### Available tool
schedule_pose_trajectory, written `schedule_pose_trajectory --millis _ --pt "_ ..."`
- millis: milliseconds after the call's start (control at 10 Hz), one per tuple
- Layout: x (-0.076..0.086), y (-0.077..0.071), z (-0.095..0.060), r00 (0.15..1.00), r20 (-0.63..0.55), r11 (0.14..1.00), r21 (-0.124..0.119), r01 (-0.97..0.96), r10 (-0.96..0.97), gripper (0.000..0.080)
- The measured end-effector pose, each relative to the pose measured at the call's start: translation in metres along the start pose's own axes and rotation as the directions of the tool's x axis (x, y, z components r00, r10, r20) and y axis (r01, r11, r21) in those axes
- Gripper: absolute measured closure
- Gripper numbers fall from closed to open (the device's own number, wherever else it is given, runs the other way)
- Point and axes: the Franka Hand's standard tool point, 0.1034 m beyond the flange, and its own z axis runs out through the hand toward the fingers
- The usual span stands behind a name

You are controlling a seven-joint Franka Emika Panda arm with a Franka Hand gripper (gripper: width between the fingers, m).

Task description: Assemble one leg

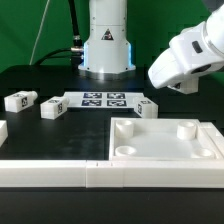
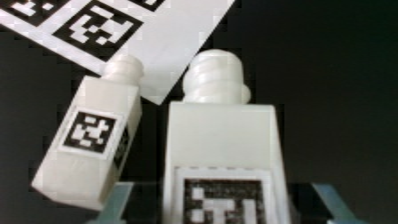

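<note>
A leg (image 2: 217,150) is held at a slant between the gripper (image 2: 217,205) fingers, threaded tip outward, ready for screwing; another leg (image 2: 93,125) leans beside it.

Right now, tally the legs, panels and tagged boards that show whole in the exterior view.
Legs: 3
Panel: 1
Marker board: 1
Total: 5
</note>
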Motion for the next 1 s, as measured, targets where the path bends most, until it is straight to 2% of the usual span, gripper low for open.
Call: schedule_pose_trajectory --millis 200,300,400,500,700,800,900,1000 --pt "0.009 0.006 -0.007 0.981 -0.195 1.000 -0.025 -0.014 0.009 0.0511" --pt "0.006 0.010 -0.008 0.960 -0.279 0.999 -0.036 -0.019 0.008 0.0511" --pt "-0.002 0.018 -0.016 0.952 -0.306 0.999 -0.045 0.014 -0.028 0.0511" --pt "-0.001 0.030 -0.035 0.913 -0.406 0.998 -0.055 0.019 -0.040 0.0511" --pt "-0.010 0.044 -0.055 0.851 -0.521 0.996 -0.091 0.018 -0.063 0.0511" --pt "-0.007 0.050 -0.068 0.784 -0.617 0.995 -0.099 0.003 -0.064 0.0511" --pt "-0.006 0.052 -0.064 0.725 -0.686 0.994 -0.106 -0.012 -0.065 0.0511" --pt "-0.007 0.053 -0.058 0.703 -0.707 0.993 -0.113 -0.014 -0.070 0.0511"
